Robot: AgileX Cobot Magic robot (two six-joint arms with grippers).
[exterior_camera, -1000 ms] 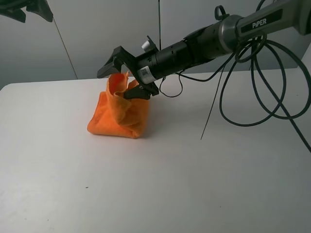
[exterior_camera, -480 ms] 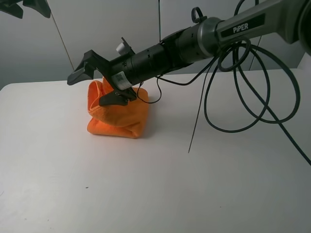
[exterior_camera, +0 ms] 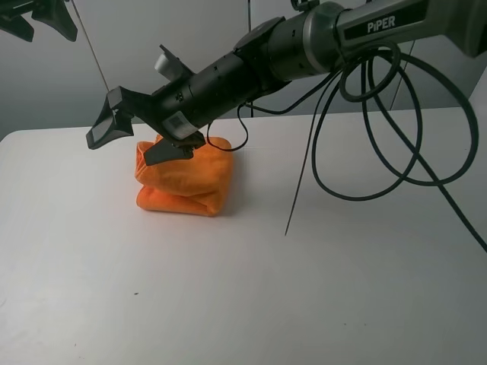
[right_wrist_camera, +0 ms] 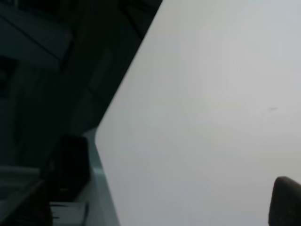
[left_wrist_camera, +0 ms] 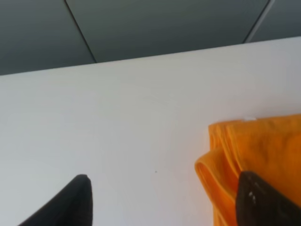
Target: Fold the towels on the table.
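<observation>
White matte surface (exterior_camera: pixel 319 289), one, fills most of the high view; grey wall behind it. Two arms: one long black arm (exterior_camera: pixel 304 42) marked PIPER comes in from the upper right and reaches across the middle, black cables (exterior_camera: pixel 396 152) looping under it. The other arm shows only as dark tips at the top left corner. One right tool (exterior_camera: pixel 141 137), jaws spread wide apart, nothing between them; upper finger sticks out to the left of the cloth, lower finger sits just over the cloth's top left edge, contact unclear. One left tool (left_wrist_camera: pixel 164 197), fingers apart with nothing between them, right-hand tip in front of the cloth's edge. One orange towel (exterior_camera: pixel 184 181), bunched into a folded lump, lies left of centre toward the far side of the surface, directly below the right tool.
</observation>
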